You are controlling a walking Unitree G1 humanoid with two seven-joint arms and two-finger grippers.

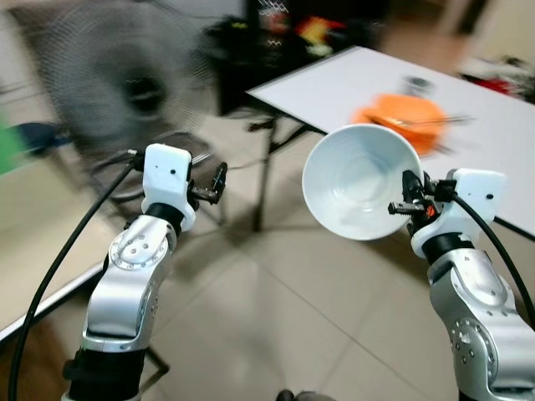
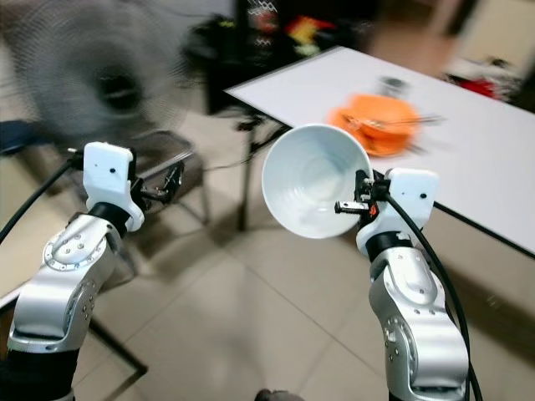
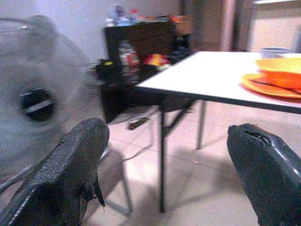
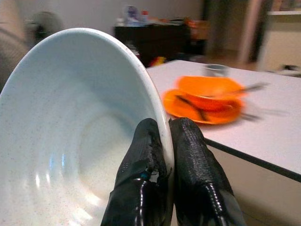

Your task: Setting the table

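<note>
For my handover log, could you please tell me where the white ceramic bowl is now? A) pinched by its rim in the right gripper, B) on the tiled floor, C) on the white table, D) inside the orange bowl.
A: the right gripper pinches the white ceramic bowl by its rim, held in the air short of the white table.

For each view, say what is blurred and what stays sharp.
Left eye view: fan and orange dishes smeared, white bowl crisp. Right eye view: the same. Left wrist view: left tool fingers sharp, fan hazy. Right wrist view: right tool sharp, dishes streaked.
</note>
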